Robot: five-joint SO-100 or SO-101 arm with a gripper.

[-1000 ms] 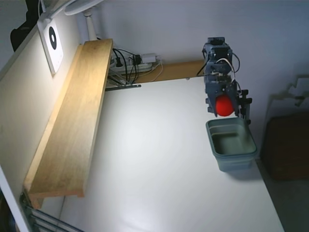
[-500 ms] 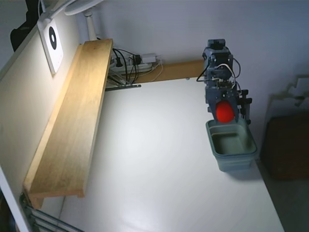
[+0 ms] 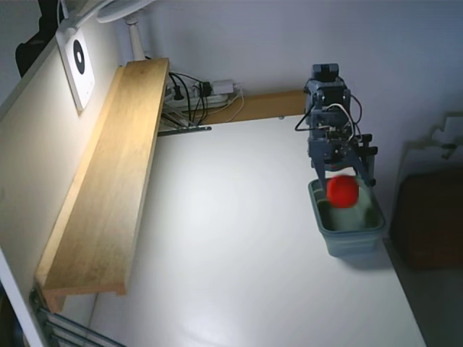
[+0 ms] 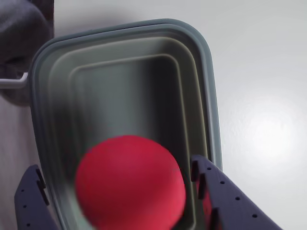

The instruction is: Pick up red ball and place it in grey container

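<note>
The red ball [image 3: 342, 191] is over the grey container [image 3: 353, 233] at the table's right side in the fixed view, and looks blurred there. In the wrist view the ball [image 4: 129, 184] sits between my two dark fingers, above the container's open inside [image 4: 120, 29]. My gripper [image 4: 115, 170] is open: the jaws stand wider than the ball, with a gap showing between the ball and the left finger [image 4: 31, 196]. In the fixed view the gripper [image 3: 346, 177] points down just over the tub's far end.
A long wooden shelf [image 3: 108, 173] runs along the left wall. A power strip with cables [image 3: 202, 92] lies at the back. The tub stands close to the table's right edge, beside a dark object [image 3: 430, 217] off the table.
</note>
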